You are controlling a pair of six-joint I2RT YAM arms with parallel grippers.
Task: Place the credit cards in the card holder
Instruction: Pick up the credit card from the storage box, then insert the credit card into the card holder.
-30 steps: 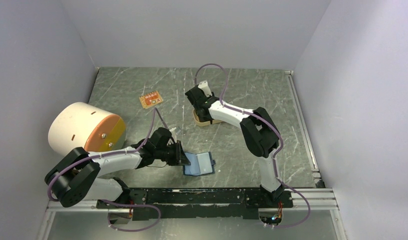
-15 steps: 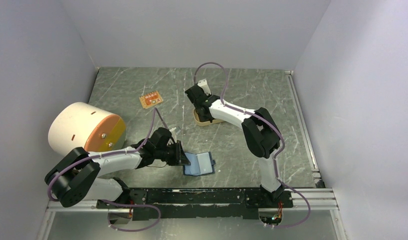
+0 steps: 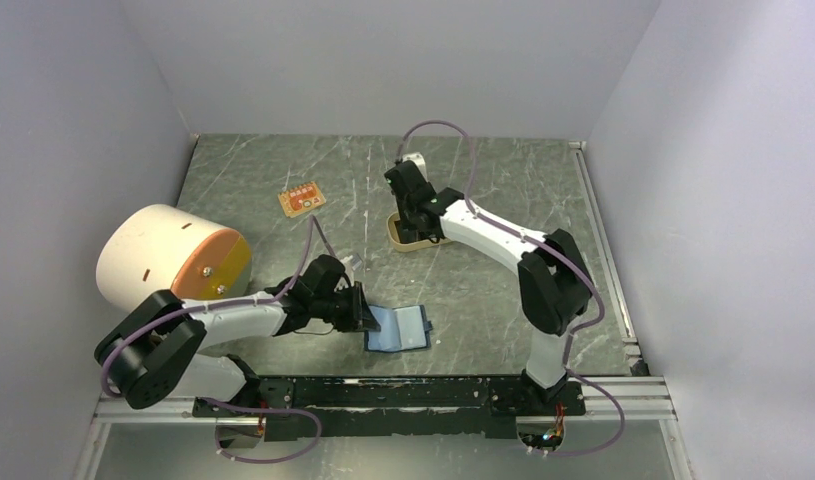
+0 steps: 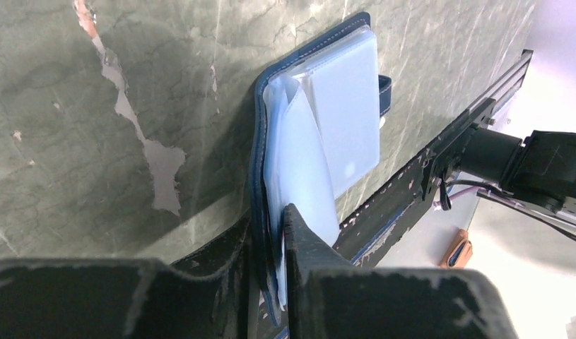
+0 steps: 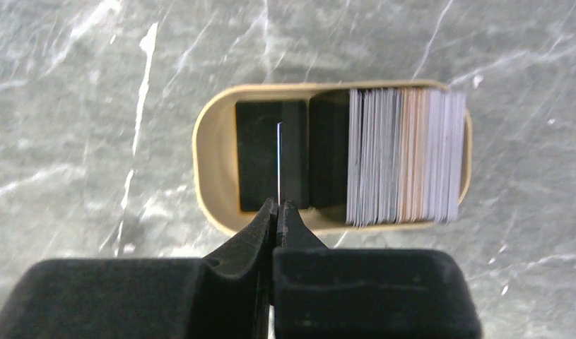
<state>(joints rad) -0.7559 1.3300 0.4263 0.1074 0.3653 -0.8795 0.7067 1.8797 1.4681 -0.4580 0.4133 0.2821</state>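
The card holder (image 3: 398, 328) lies open on the table, navy outside with pale blue sleeves (image 4: 341, 120). My left gripper (image 3: 361, 310) is shut on its left edge, the jaws pinching the cover and sleeves (image 4: 271, 226). The credit cards (image 5: 405, 155), a grey and white stack, stand on edge in the right end of a tan oval tray (image 5: 214, 141), which also shows in the top view (image 3: 395, 240). My right gripper (image 5: 276, 206) is shut on a single thin card (image 5: 279, 162), seen edge-on above the tray's left end. In the top view this gripper (image 3: 413, 218) hangs over the tray.
A small orange board (image 3: 301, 200) lies at the back left. A big white cylinder with an orange face (image 3: 168, 255) stands at the left. A black rail (image 3: 423, 390) runs along the near table edge, close to the card holder.
The right arm's wrist has shifted right and up over the tray, and its elbow has swung to the right. The left arm and the card holder have not moved.
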